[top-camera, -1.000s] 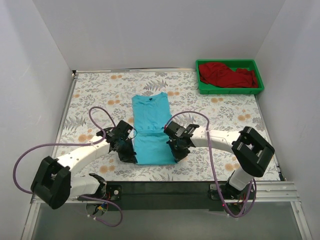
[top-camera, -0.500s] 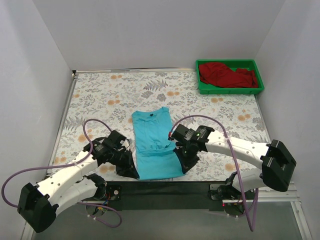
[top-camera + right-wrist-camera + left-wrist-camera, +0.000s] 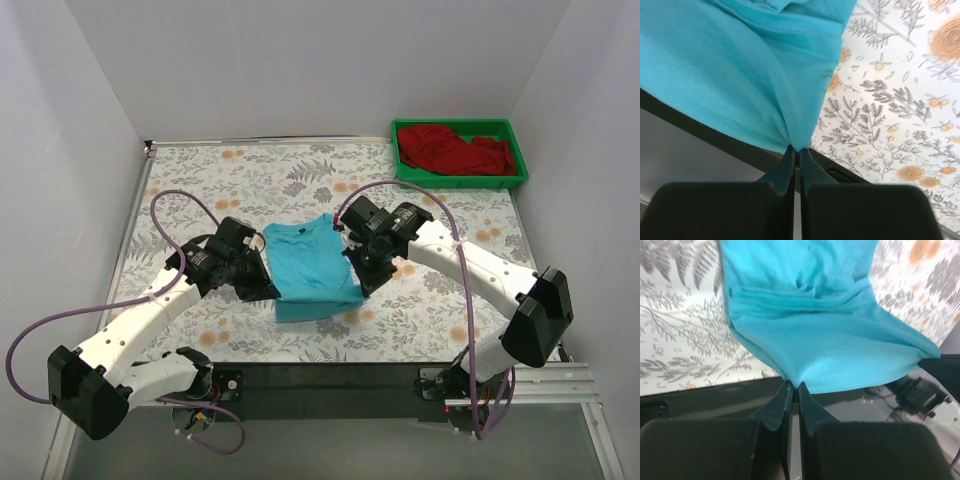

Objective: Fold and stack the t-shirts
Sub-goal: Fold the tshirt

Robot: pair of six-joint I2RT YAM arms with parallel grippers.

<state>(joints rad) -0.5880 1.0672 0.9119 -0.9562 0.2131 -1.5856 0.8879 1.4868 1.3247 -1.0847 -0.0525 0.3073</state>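
Turquoise t-shirt [image 3: 312, 268] at middle of floral-patterned bench [image 3: 200, 190], collar end toward far side, near part gathered up between both arms. We see left claw [image 3: 792, 386] pinched tight on cloth at shirt's left edge, fabric fanning out from its tips. Right claw [image 3: 795, 150] likewise clamped on cloth at shirt's right edge. We note cloth spanning between two claws, sagging in middle. Dark red t-shirt [image 3: 455, 150] crumpled in green tray [image 3: 405, 180] at far right corner of bench, well apart from arms.
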